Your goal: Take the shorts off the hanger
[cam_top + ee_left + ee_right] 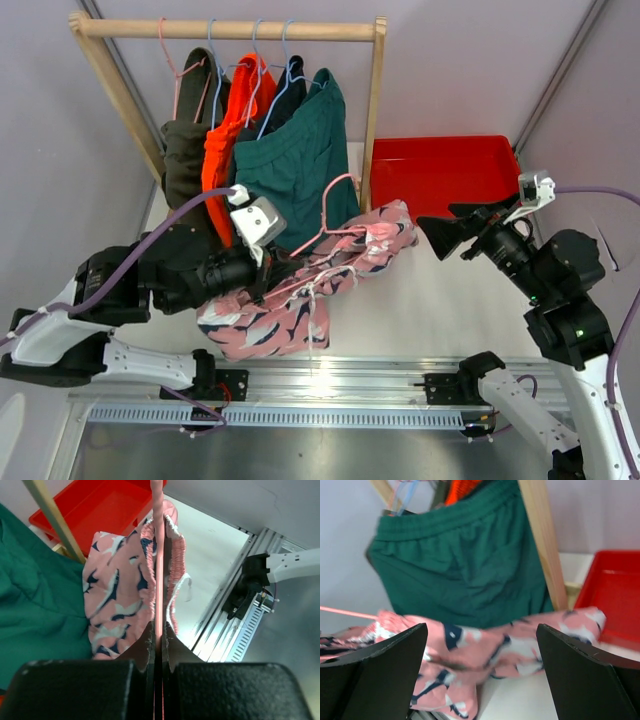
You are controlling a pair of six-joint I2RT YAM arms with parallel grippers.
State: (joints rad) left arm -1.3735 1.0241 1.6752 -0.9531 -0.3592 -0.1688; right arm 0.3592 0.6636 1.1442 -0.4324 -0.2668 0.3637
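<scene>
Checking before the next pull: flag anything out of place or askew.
The pink printed shorts hang crumpled above the table rather than hanging from the rail; their pink hanger is off it too, tilted and clamped in the left gripper. The other pairs hang normally.

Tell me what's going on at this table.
The left gripper has its jaws shut on a pink hanger that is off the rack. The pink shorts are on the hanger and hang in the air above the table. The right gripper hovers open beside them, near the red bin. The olive shorts, orange shorts, navy shorts and teal shorts hang on the rack.
</scene>
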